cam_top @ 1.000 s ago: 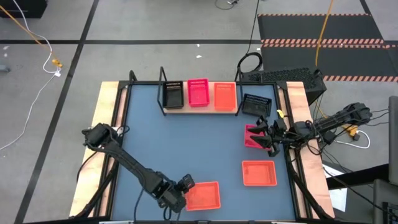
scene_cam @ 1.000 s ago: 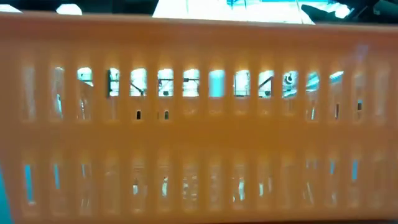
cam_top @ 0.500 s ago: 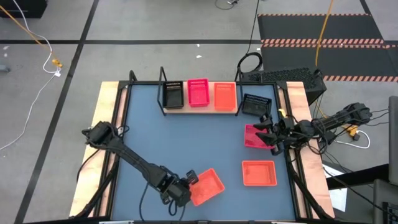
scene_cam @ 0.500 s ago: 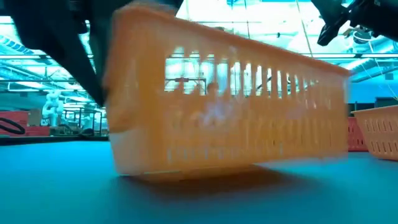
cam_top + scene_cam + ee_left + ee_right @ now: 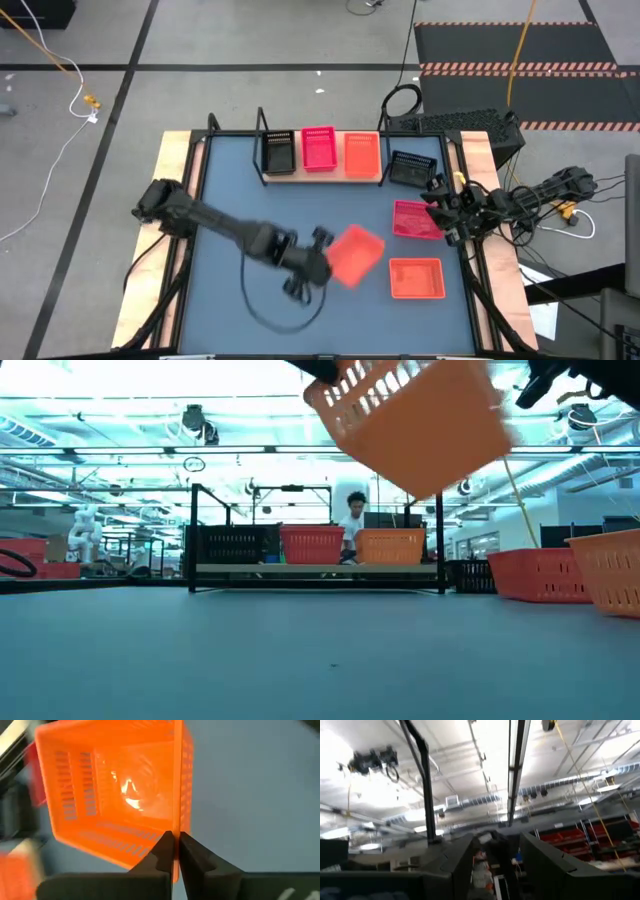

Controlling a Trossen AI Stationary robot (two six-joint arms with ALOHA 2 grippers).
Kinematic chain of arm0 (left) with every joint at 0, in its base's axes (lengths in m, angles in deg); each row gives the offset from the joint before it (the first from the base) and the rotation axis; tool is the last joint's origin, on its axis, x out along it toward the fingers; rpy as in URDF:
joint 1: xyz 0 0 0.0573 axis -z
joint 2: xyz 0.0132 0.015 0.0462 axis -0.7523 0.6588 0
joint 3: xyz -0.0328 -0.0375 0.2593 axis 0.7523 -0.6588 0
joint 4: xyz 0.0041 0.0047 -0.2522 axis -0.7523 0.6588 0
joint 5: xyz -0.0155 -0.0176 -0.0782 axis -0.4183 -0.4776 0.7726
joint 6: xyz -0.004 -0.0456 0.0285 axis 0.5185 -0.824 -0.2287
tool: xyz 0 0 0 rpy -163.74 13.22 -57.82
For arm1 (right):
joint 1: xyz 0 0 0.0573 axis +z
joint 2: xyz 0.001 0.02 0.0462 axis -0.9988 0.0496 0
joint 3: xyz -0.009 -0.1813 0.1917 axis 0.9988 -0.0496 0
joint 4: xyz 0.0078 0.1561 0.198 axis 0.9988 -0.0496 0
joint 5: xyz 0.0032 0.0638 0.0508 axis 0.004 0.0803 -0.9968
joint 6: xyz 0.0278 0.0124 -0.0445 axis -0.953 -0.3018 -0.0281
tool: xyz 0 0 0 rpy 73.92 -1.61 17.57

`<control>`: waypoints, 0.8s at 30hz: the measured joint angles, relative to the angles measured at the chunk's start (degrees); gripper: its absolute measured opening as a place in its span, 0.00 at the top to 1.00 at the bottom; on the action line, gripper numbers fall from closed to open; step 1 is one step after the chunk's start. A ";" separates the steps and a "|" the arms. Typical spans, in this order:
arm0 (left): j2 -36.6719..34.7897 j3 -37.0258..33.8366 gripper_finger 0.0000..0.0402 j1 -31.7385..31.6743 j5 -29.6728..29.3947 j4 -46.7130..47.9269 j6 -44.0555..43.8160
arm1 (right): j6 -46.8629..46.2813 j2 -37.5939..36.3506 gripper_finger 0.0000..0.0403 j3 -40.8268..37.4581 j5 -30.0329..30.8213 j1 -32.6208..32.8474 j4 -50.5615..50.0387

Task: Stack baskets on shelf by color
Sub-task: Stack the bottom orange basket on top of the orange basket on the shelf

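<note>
Now the left end effector [image 5: 173, 851] is clamped on the wall of an orange basket [image 5: 354, 254], held tilted above the tabletop [image 5: 230, 205], well in front of the shelf [image 5: 322, 172]. Right end effector [image 5: 446, 215], fingers apart, hovers right of the shelf, beside a pink-red basket [image 5: 415, 220].
</note>
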 joint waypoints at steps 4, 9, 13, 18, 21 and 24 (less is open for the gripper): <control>-0.11 5.25 0.98 -7.72 -1.36 1.15 -0.45 | -1.82 -0.72 0.62 0.69 -0.31 0.02 -0.26; -0.08 7.57 0.96 -17.76 -6.25 -0.25 -1.16 | -2.39 -1.78 0.62 0.82 -2.94 0.02 -0.01; 0.04 7.53 0.99 -25.80 -6.17 -9.44 0.98 | -1.11 -2.56 0.62 0.82 -3.10 0.02 -0.18; 2.57 7.51 0.98 -33.94 -4.20 -21.07 1.42 | -0.92 -2.89 0.62 0.82 -3.04 0.02 -0.10; 4.20 7.51 0.99 -36.44 -3.41 -22.95 0.75 | -0.22 -3.38 0.62 0.88 -3.04 0.02 -0.19; 5.69 7.51 0.97 -37.23 -2.92 -22.04 -1.40 | 1.42 -4.31 0.62 1.67 -3.15 0.02 -0.42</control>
